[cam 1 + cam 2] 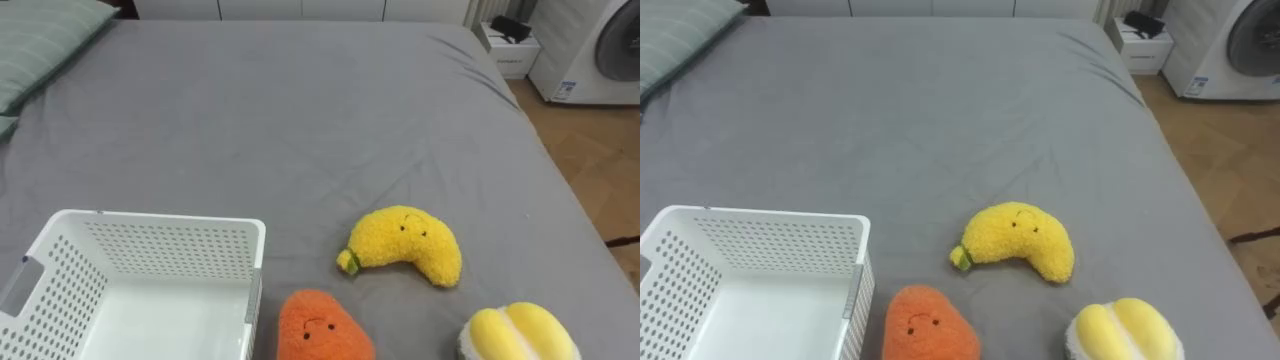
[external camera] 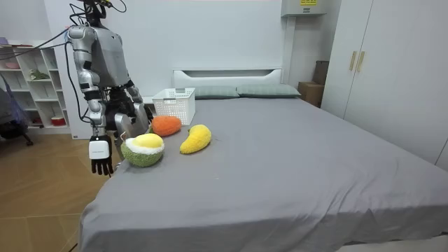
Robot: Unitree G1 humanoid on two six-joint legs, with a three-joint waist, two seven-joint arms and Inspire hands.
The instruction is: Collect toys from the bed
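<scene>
- The banana (image 1: 405,243), orange toy (image 1: 318,325) and yellow-green toy (image 1: 520,335) lie on the bed (image 1: 300,110), none collected yet.
- The basket (image 1: 150,232) stands beside the orange toy, probably to keep drops short.
- The right hand (image 2: 101,157) hangs slack and empty.
- I cannot tell the state of the left hand (image 2: 130,120).

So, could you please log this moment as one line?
basket: empty | orange toy, yellow toy, green-yellow toy: on bed | right hand: open
</scene>
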